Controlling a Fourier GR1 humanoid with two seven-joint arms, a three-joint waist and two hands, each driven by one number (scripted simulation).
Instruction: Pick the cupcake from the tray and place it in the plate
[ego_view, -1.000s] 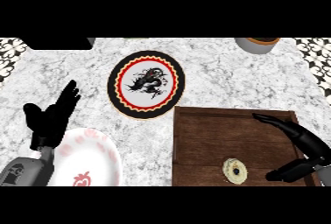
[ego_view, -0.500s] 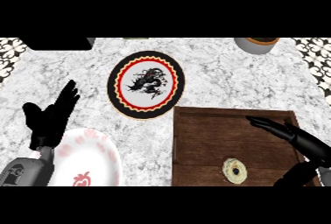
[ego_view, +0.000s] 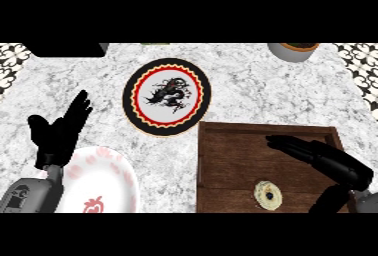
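The small pale round cupcake (ego_view: 268, 194) sits on the dark brown wooden tray (ego_view: 229, 160), ungrasped, beneath the right hand (ego_view: 325, 159) with released fingers; the left hand (ego_view: 57, 131) rests released left of the tray.

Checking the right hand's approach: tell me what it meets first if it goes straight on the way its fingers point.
Probably the wooden tray's far wall. The right hand points up-left, past the cupcake; its height is unclear.
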